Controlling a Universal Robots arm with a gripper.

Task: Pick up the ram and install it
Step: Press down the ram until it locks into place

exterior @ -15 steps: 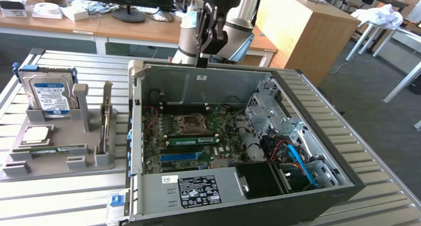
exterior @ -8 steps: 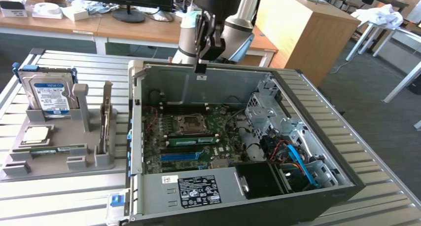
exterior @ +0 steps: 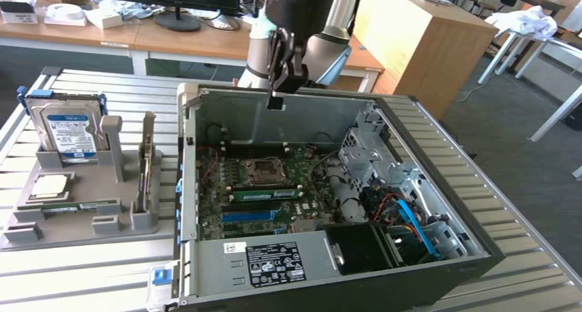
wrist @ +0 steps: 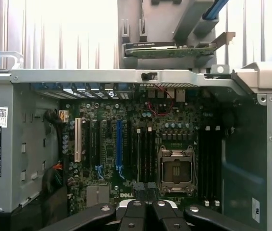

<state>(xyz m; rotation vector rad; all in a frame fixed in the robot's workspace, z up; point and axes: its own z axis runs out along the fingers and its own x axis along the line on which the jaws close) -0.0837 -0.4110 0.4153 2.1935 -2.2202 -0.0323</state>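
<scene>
Green stick, the ram [exterior: 73,206]: lies flat in a slot of the grey holder, at the lower left of the exterior view, just below the square silver processor [exterior: 50,185].
Grey holder [exterior: 23,234]: sits on the slatted metal table [exterior: 82,271], to the exterior view's left of the computer case; it also carries the upright hard drive [exterior: 65,131] with a blue-white label and an expansion card [exterior: 146,169] standing on edge.
Gripper [exterior: 277,102] [wrist: 147,192]: hangs over the far wall of the case at the upper middle of the exterior view, fingers pressed together with nothing between them, well apart from the ram.
Computer case [exterior: 473,251]: lies on its side with the panel off, motherboard [exterior: 272,189] exposed.
Processor socket [exterior: 264,167] [wrist: 176,171]: near the middle of the board, metal frame visible.
Memory slots: a second green stick [exterior: 266,193] is seated in the board just below the socket in the exterior view.
Power supply [exterior: 264,264]: grey box with a black label at the lower edge of the case.
</scene>
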